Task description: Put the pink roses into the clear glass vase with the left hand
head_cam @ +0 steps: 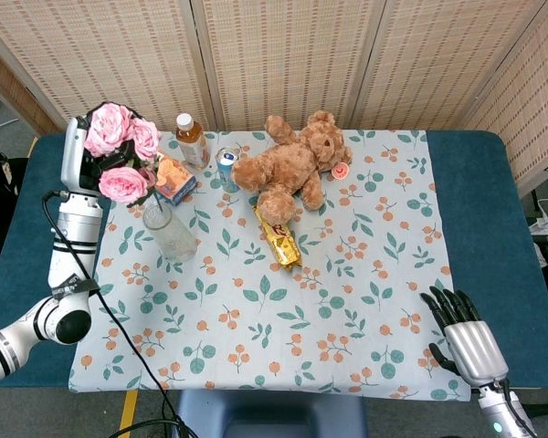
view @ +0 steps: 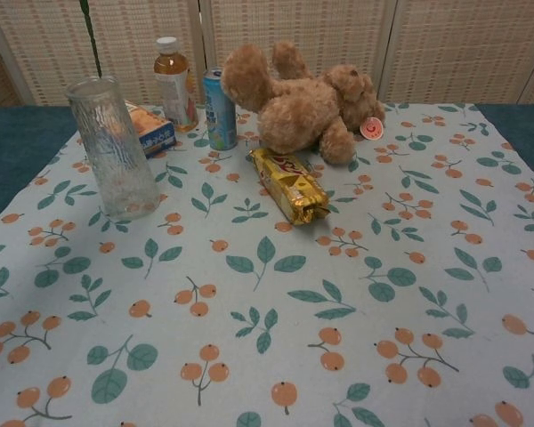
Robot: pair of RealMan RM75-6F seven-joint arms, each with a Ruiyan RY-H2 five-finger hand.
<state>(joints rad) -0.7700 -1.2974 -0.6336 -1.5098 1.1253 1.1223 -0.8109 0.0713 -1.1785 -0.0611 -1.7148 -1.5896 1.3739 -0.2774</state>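
Left robot hand (head_cam: 89, 162) behind pink roses (head_cam: 119, 153)

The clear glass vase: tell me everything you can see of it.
The clear glass vase is a tall tumbler-like cylinder of ribbed, textured transparent glass with a thick base and open mouth. It stands upright on the leaf-and-berry tablecloth, near its left edge, in front of the orange snack box. It looks empty. The pink roses, held by the left hand, hover above it; a green stem hangs just over the rim, not yet inside.
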